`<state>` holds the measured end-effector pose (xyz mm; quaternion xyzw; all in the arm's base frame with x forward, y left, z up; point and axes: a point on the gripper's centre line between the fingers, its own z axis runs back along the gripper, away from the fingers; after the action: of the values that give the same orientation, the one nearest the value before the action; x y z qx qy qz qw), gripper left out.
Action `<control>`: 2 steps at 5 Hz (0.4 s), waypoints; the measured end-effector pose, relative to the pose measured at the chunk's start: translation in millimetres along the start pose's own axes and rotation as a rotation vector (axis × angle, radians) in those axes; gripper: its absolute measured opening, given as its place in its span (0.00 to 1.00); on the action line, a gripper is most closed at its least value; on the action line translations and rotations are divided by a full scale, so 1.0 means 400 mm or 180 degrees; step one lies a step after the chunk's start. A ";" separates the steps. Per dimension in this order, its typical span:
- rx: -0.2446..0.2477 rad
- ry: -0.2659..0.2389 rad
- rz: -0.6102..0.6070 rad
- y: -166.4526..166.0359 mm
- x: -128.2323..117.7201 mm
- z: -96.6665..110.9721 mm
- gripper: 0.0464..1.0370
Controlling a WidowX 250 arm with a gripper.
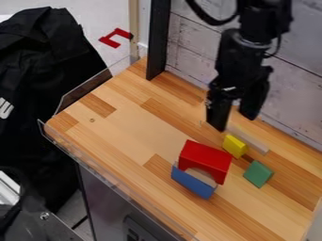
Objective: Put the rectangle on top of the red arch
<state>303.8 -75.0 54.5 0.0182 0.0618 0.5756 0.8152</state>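
The black gripper [233, 118] hangs over the back of the wooden table, its two fingers apart with nothing between them. Below and to its left in the view, the red arch [206, 157] stands on the table, its opening toward the lower front. A blue rectangular block [192, 182] sits low along the front of the arch; I cannot tell whether they touch. A pale wooden rectangular bar [250, 139] lies near the back wall, just right of and below the gripper.
Between the arch and the pale bar sits a yellow block [234, 146]. A green block [258, 174] is to the right of the arch. A clear guard [94, 91] lines the table's left edge, and a dark post [158, 40] rises at the back left corner, beside the plank wall.
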 end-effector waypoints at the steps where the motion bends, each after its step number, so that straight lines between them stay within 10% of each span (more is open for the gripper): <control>1: -0.0066 -0.0015 -0.0009 -0.014 0.001 0.006 0.96; 2: -0.0092 -0.0011 0.0108 -0.030 0.004 -0.016 0.96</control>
<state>314.5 -77.8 46.7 0.0085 0.0518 0.5901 0.8057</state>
